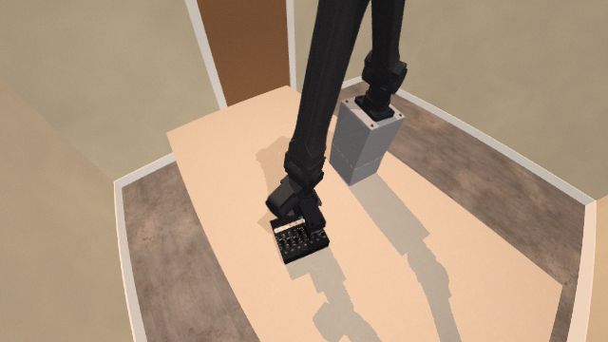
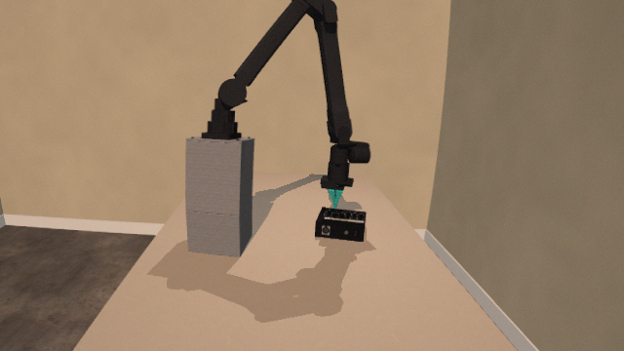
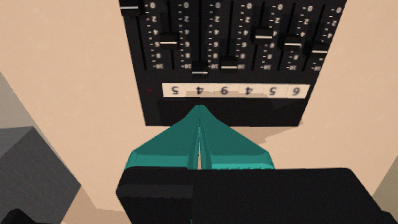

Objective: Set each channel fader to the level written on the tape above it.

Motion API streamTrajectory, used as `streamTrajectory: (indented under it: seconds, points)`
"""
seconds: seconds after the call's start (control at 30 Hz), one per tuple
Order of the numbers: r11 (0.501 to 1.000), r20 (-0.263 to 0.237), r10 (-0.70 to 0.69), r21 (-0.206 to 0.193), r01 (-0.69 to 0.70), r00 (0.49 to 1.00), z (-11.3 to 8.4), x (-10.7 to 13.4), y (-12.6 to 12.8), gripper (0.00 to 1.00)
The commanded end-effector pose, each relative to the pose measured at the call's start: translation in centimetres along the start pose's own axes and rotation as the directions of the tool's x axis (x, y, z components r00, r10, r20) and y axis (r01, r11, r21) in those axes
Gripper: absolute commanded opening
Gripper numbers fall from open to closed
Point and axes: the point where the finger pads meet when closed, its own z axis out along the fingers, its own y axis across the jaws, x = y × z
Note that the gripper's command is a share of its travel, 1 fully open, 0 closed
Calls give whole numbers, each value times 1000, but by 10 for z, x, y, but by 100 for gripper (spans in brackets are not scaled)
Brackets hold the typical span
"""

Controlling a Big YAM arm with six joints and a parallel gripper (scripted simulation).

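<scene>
Clenched on nothing, the teal claw (image 3: 199, 131) points its joined fingertips over the near edge of the lighting desk (image 3: 150, 107), just below the tape strip (image 3: 235, 90) that, read upside down, seems to carry 9, 5, 4, 6, 4, 5.

Position: the desk stands on its feet on the table (image 2: 390, 292), at about 4 o'clock from the grey pedestal (image 2: 219, 195) in the exterior view.

Risk: a sideways slip of the closed tip could nudge a neighbouring cap (image 3: 229, 64), or the fader at the far 10 o'clock corner (image 3: 129, 6) — probably the master; a hard downward push might tilt the desk.

Views: only the wrist view shows the tape's figures, scales and cap lines; the exterior view alone shows the desk's connector panel and the tip's height above it — the top view hides the tip behind the arm (image 1: 323, 85).
</scene>
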Motion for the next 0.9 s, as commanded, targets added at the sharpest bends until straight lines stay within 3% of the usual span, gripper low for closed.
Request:
streamTrajectory:
  seconds: [0.0,0.87]
  points:
    - [1000,12,4,17,-4,1000,4,-7,-8,0]
    - [1000,10,1,15,-1,1000,19,-7,-7,0]
